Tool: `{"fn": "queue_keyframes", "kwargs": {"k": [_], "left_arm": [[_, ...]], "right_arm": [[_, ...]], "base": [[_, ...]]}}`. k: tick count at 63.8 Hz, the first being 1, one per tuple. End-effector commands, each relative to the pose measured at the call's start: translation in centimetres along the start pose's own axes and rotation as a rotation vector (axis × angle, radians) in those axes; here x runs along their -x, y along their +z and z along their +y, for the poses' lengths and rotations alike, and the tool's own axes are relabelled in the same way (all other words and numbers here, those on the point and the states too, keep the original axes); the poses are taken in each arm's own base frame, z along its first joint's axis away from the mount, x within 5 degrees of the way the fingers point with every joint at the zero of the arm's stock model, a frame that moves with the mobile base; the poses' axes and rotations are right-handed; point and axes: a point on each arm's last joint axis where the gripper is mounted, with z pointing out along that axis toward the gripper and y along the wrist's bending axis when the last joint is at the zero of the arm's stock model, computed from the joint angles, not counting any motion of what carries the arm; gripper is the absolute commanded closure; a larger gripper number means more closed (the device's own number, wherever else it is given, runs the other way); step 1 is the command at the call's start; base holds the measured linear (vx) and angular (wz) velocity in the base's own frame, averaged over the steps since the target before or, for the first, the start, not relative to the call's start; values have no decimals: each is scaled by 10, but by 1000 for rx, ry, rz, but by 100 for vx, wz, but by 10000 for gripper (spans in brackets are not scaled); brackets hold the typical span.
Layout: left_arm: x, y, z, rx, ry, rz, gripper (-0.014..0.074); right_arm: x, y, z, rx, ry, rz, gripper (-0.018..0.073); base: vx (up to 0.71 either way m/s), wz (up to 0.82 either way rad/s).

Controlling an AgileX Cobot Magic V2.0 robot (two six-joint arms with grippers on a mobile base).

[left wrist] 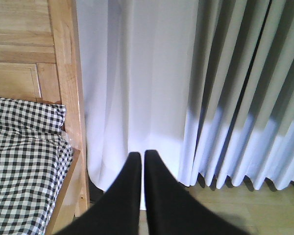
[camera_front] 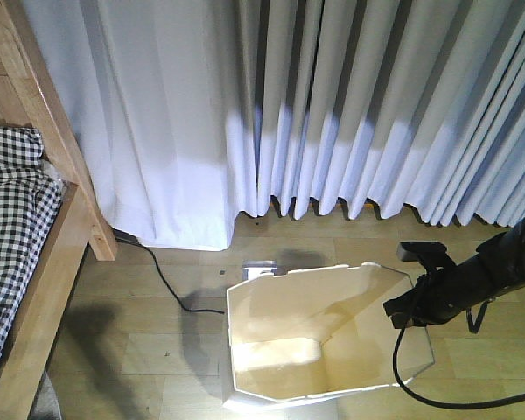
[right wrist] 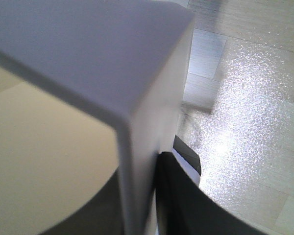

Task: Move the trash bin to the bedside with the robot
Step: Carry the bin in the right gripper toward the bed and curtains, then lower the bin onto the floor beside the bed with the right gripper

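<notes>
The white trash bin (camera_front: 289,341) stands on the wood floor at the bottom middle of the front view, its open top towards me. My right gripper (camera_front: 404,308), on a slim black arm, is shut on the bin's right rim. In the right wrist view the thin white wall (right wrist: 112,73) runs between the jaws of the right gripper (right wrist: 142,196), with one black finger (right wrist: 186,200) outside and the other inside. The bed (camera_front: 44,289), with a light wooden frame and checked bedding (camera_front: 9,219), is at the left. My left gripper (left wrist: 142,155) is shut and empty, facing the curtain beside the bed (left wrist: 63,73).
Long pale curtains (camera_front: 332,105) hang down to the floor across the back. A black cable (camera_front: 162,280) runs over the floor from the bed's post towards the bin. A small white object (camera_front: 261,269) lies just behind the bin. The right arm's cable (camera_front: 446,401) trails beside the bin.
</notes>
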Motion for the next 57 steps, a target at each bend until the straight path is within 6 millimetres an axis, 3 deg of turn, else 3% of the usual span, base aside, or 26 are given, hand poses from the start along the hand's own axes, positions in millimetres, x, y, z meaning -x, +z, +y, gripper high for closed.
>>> {"fn": "queue_keyframes", "kwargs": {"k": [1,32,44,57], "left_arm": [[3,0,0,-5,-10,-72,602],[3,0,0,-5,-10,-72,602],[3,0,0,-5,-10,-72,602],[3,0,0,-5,-10,-72,602]], "right_arm": [[16,-23,19,158,-6,-79,564],[22,-22,15,139,69,-102,562],[40,-31,3,150,89,-164,561],[44,-37,-20,105,117,-199,561]], "base": [[0,0],[0,-1],[0,0],[0,0]]}}
